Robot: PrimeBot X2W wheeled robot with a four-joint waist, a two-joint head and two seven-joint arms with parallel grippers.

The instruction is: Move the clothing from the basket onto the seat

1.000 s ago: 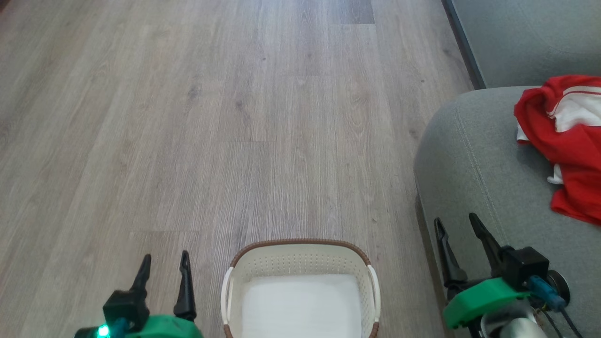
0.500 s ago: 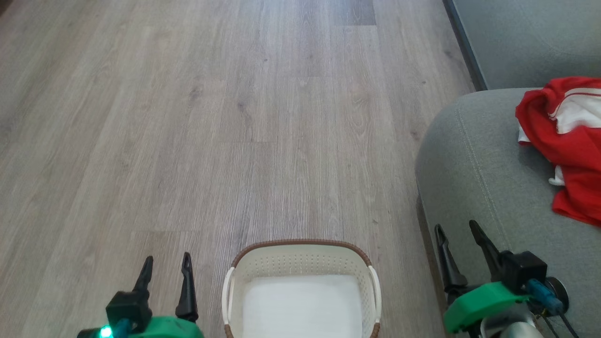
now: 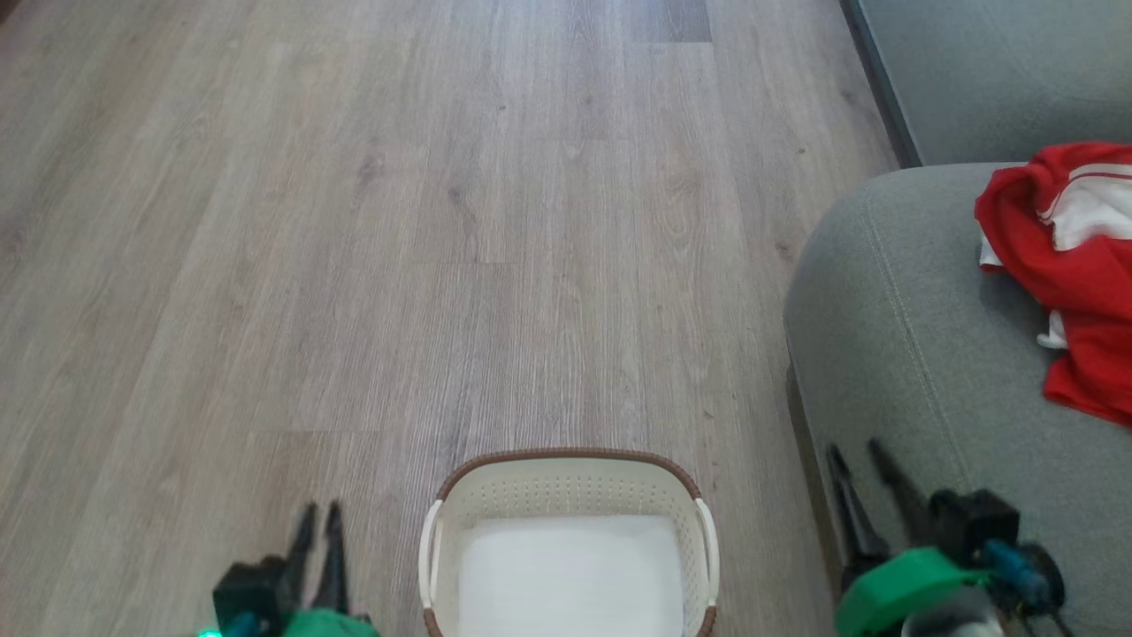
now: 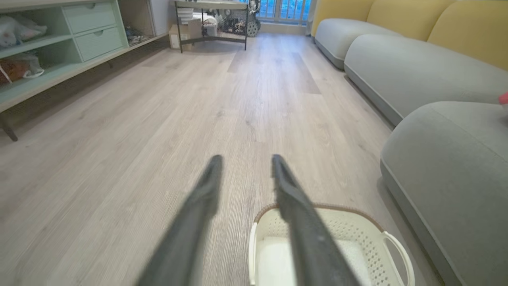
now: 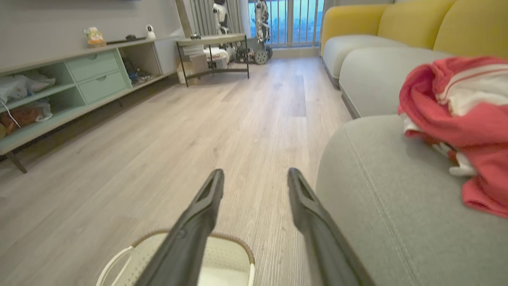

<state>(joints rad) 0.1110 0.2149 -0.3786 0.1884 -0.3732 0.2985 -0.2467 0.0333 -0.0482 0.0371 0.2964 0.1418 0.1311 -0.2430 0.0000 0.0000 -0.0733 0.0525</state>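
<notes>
**Both grippers now lower and nearer, fingers drawn narrower**

Red clothing (image 3: 1066,265) lies in a crumpled heap on the seat (image 3: 902,336) at the right, white trim showing. Part of it runs off the right edge of the head view, so I cannot tell how many pieces are there. The basket (image 3: 566,478) stands on the floor (image 3: 442,221) at the near middle, left of the seat and apart from it. As far as it shows, it holds nothing but its flat white liner (image 3: 570,575).

Judged from that, the moving looks done, or as good as done: no red is left in the basket and none lies on the floor.

The left gripper (image 3: 321,508) hangs just left of the basket. The right gripper (image 3: 853,447) is over the seat's near left corner, well short of the clothing. Each is blurred in the head view, but the wrist views show the fingers parted with nothing between them. What seems left is only for the arms to settle.
</notes>
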